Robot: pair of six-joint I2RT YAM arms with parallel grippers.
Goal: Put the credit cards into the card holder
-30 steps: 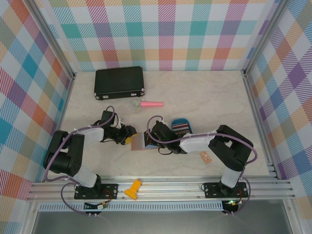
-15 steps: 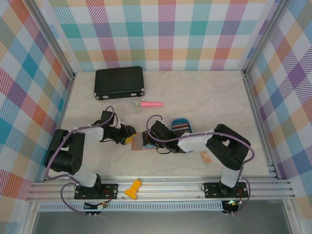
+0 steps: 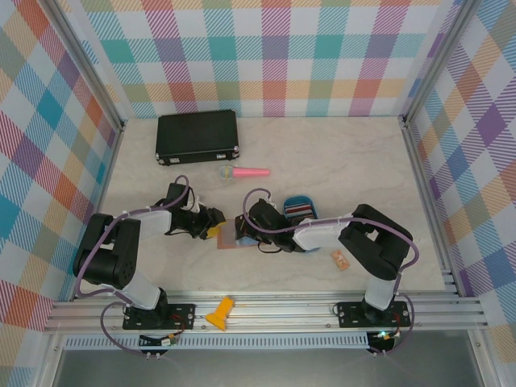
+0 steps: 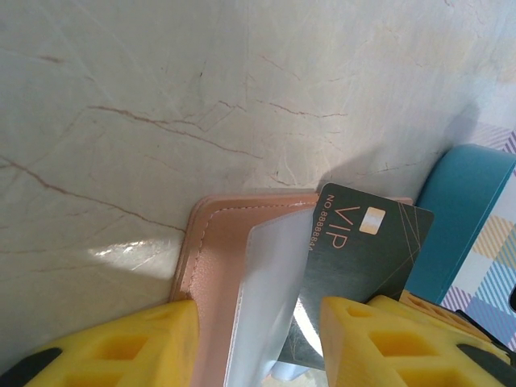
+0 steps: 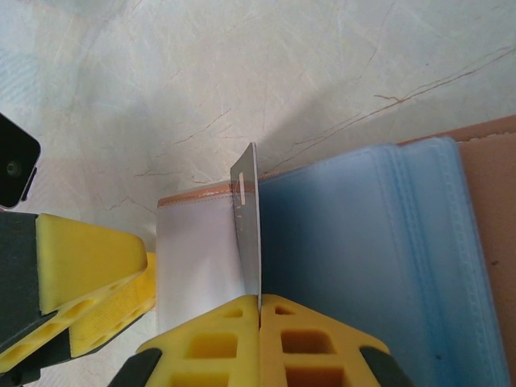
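The small, flat pinkish-brown leather card holder (image 4: 211, 242) is showing a salmon stitched edge, and its soft plastic sleeves (image 5: 363, 258) are glowing pale grey-blue. The thin dark charcoal plastic card (image 4: 363, 258) is carrying copper "VIP" lettering and fine gold lines. The oval tray (image 4: 463, 201) is reading teal-blue. The tabletop (image 4: 161, 97) is showing cream marble with brown veins. The walls (image 3: 274, 56) are wearing pastel plaid in teal, orange, purple and pink. The rectangular hard case (image 3: 197, 135) is looking black.
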